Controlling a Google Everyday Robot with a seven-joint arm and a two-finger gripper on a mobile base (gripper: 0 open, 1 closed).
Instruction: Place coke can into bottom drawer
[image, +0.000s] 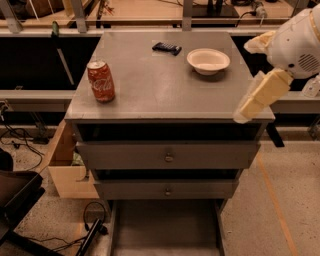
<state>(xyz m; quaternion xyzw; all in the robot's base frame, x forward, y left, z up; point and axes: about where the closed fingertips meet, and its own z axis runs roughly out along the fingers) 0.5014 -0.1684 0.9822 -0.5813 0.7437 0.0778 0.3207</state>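
The red coke can (101, 81) stands upright near the front left of the grey cabinet top (160, 90). The bottom drawer (165, 227) is pulled open below the two upper knobbed drawers and shows a bare grey floor. My gripper (259, 96), cream-coloured on a white arm, hangs over the cabinet top's front right corner, far to the right of the can and holding nothing that I can see.
A white bowl (208, 60) and a small black object (166, 48) sit at the back of the cabinet top. A wooden box (62, 165) stands on the floor at the left, with cables and a dark chair (15, 200) nearby. Benches run behind.
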